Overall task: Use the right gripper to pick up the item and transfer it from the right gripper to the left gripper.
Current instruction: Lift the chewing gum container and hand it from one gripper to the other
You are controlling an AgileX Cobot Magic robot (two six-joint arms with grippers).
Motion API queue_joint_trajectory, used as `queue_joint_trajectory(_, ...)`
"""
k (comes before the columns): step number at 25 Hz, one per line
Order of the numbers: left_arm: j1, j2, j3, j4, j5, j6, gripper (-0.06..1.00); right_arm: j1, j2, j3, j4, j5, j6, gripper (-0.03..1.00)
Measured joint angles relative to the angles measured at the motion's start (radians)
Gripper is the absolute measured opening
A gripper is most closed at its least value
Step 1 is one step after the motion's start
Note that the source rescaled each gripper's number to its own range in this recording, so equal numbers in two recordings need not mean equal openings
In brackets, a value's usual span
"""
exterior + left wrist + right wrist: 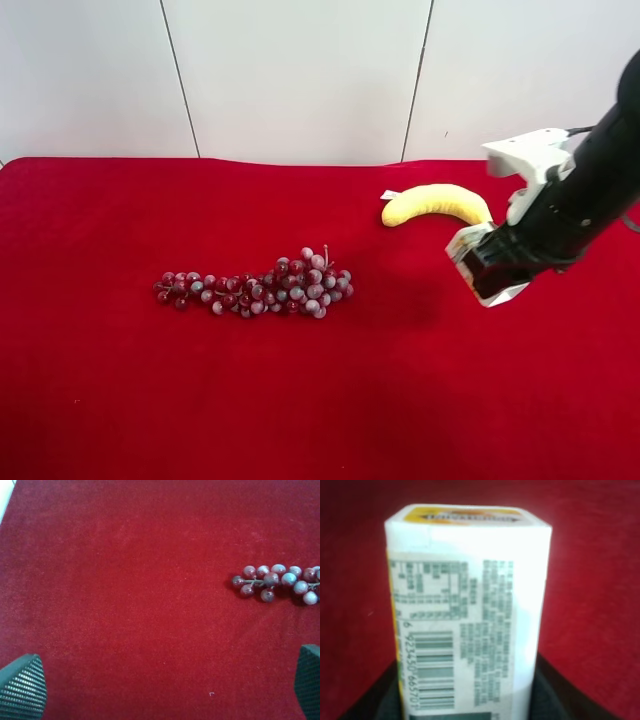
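Fingers [22,687] of the left gripper [165,685] first: standing wide apart, gripping nothing, looking down on bare red table [125,580] with only the thin end of the grapes [277,582] in frame.

Moving rightward across the high view: passing the grapes, lying left of centre, then the banana [435,203], lying toward the far edge.

Ending at the right gripper [490,270], near the banana's right-hand end and clamping the item [470,605], the white carton. Pinching it by the end nearest the wrist, barcode face turned to the wrist camera, most of its length sticking out past the fingers. Seemingly holding it clear of the table, though not showing that plainly.

Judging the pickup done and the handover not yet begun.

Risking trouble from here:
- Holding so near one end, inviting a twist or a slip if nudged hard by the left fingers.
- Letting go before the left fingers are closing firmly, dropping the carton.
- Swinging leftward too low, clipping the banana or the grapes.
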Motion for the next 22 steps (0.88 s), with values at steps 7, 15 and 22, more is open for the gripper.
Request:
queue_joint_trajectory(7, 0.0, 0.235, -0.02, -0.127, 0.005, 0.0, 1.0, 0.177, 0.0, -0.078, -0.003, 0.038, -0.091, 0.01)
queue_joint_trajectory(15, 0.0, 0.609, -0.209, -0.393, 0.042, 0.061, 1.0, 0.32, -0.001, -0.212, -0.027, 0.062, -0.181, 0.01)
queue_joint_trajectory(22, 0.0, 0.885, -0.352, -0.635, 0.107, 0.167, 1.0, 0.395, 0.007, -0.226, -0.014, 0.045, -0.225, 0.01)
